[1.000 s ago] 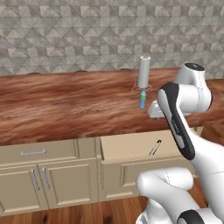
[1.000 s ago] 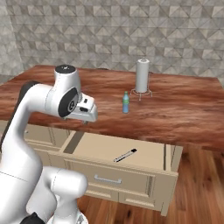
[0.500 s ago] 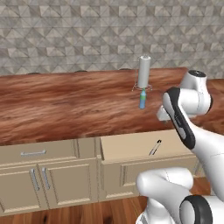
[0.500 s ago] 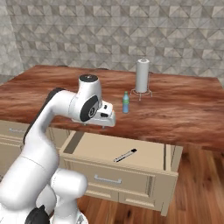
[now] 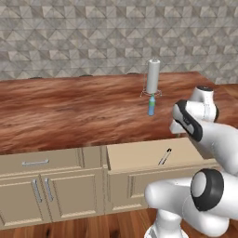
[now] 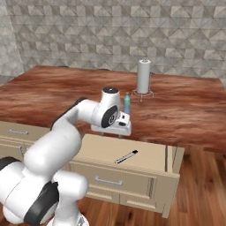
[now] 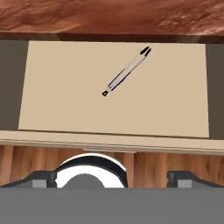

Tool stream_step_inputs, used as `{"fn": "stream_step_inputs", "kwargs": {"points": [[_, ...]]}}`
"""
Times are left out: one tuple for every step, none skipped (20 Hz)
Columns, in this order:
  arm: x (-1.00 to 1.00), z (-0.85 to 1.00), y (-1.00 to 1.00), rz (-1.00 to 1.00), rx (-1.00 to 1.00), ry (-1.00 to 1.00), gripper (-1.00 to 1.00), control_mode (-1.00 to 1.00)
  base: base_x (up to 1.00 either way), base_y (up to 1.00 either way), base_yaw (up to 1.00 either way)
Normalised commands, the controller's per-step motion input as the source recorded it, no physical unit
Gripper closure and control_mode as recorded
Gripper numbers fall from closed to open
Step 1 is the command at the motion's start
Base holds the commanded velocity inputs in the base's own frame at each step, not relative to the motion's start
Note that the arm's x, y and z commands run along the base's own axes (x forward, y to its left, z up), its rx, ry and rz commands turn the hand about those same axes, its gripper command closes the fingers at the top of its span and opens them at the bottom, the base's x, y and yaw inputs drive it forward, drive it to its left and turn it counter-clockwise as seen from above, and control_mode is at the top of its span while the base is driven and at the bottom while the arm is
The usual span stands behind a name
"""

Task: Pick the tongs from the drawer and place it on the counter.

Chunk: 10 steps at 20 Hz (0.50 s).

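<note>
Tongs (image 7: 127,72) lie slantwise on the open drawer (image 7: 52,109) floor below your wide-open, empty gripper (image 6: 118,129); they look thin, stiff, light and likely slippery, so pinch them mid-shaft, across their narrow width, before lifting to the surface (image 5: 69,111).

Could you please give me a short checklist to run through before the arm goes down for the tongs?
1. Drawer pulled out: ok, its floor is exposed.
2. Tongs in sight: ok, they lie flat and alone on the drawer floor, diagonal in the hand view.
3. Pincer open: ok, the jaws stand wide with nothing between them.
4. Pincer above the tongs: not ok, it hangs over the drawer's front edge, to one side of them.
5. Jaws turned across the tongs: not ok, they stand at a slant to them.
6. Room on the counter for the drop: ok, bare wood beside the bottle and cylinder.
</note>
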Motion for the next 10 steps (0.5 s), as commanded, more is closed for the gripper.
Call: {"fn": "stream_step_inputs", "kwargs": {"points": [[0.36,-0.54,-0.34,-0.01,0.0,0.11,-1.0,-1.0,0.0,0.0,0.0],[0.31,-0.53,-0.31,-0.01,0.0,0.11,-1.0,-1.0,0.0,0.0,0.0],[0.25,-0.51,-0.31,0.0,0.0,0.11,-1.0,-1.0,0.0,0.0,0.0],[0.19,-0.49,-0.29,0.0,0.0,0.11,-1.0,-1.0,0.0,0.0,0.0],[0.09,-0.47,-0.28,0.0,0.0,0.11,-1.0,-1.0,0.0,0.0,0.0],[0.0,-0.45,-0.24,0.0,0.02,0.09,-1.0,-1.0,0.0,0.0,0.0],[0.0,-0.45,-0.24,0.0,0.03,0.08,-1.0,-1.0,0.0,0.0,0.0],[0.0,-0.46,-0.24,0.0,0.03,0.07,-1.0,-1.0,0.0,0.0,0.0],[0.0,-0.47,-0.24,0.0,0.03,0.08,-1.0,-1.0,0.0,0.0,0.0],[0.0,-0.49,-0.24,0.0,0.03,0.07,-1.0,-1.0,0.0,0.0,0.0]]}}
